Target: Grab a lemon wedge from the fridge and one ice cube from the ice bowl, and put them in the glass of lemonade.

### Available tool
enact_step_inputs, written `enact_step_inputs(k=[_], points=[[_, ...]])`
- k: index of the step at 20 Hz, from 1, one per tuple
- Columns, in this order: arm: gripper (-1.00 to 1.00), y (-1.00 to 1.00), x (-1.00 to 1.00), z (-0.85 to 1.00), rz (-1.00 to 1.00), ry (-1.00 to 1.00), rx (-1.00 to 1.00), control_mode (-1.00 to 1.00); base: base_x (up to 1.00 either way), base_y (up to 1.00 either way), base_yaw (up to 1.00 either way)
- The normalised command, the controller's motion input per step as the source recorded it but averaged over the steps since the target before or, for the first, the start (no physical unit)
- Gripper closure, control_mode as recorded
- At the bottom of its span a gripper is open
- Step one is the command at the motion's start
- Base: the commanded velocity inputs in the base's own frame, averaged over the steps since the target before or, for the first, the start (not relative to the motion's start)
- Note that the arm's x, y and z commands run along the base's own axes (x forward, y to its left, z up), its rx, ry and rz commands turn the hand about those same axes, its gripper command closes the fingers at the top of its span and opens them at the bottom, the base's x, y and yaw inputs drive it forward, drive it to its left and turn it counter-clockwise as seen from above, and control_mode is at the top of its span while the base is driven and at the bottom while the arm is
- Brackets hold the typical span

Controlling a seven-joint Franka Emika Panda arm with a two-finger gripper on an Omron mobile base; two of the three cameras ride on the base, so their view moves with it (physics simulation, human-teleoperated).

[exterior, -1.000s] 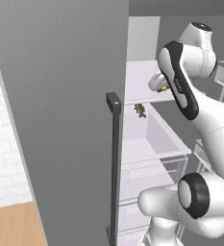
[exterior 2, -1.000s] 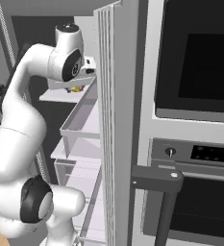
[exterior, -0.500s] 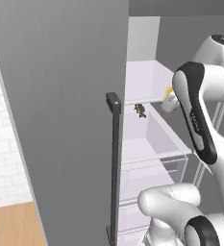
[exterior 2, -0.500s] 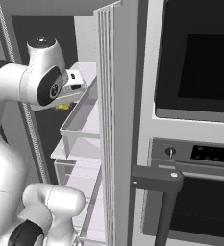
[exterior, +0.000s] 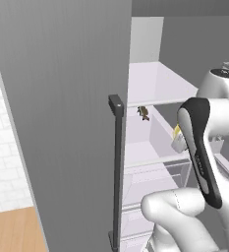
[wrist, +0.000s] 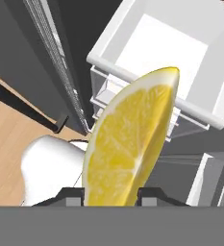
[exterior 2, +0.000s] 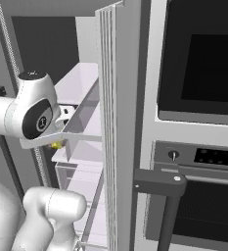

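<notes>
A: Where's the lemon wedge (wrist: pixel 130 144) at this point?

B: Pinched between the two fingertips (wrist: pixel 71 194) of the gripper (wrist: pixel 111 194). In the hand view the jaws are closed against its lower end and the yellow flesh stands up large right in front of the camera. From the left base view a sliver of yellow shows at the gripper (exterior: pixel 178 139), just in front of the clear drawer (exterior: pixel 155 142)

A: And what's different from a second ago?

B: A second ago the hand was up at the shelf (exterior: pixel 155 83), reaching in. Now the arm has swung down and back, so the wedge has come clear of the fridge (exterior: pixel 62 98) interior and hangs just outside the shelves. The small dark lump (exterior: pixel 143 112) sits where it was, in the clear drawer below the top shelf

A: So what does that mean for the job?

B: I'd judge the first pick done: the wedge is held and out of the fridge. Carrying it to the glass is left, then the ice cube. The open fridge door (exterior 2: pixel 116 122) stands close beside the arm, next to the wall oven (exterior 2: pixel 198 63), so the swing away needs care, and the grip is only on the wedge's narrow end
</notes>
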Motion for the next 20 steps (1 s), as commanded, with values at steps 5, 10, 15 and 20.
enact_step_inputs(k=[5,10,15,20], points=[[1.00,0.00,-0.34,-0.25,0.00,0.12,0.00,-1.00,0.00,0.00,0.00],[1.00,0.00,-0.31,-0.26,0.00,0.11,0.00,-1.00,0.00,0.00,0.00],[1.00,0.00,-0.21,0.00,0.00,0.00,0.00,1.00,-0.15,0.00,0.00],[1.00,0.00,0.00,0.00,0.00,0.00,0.00,1.00,-1.00,0.00,0.00]])
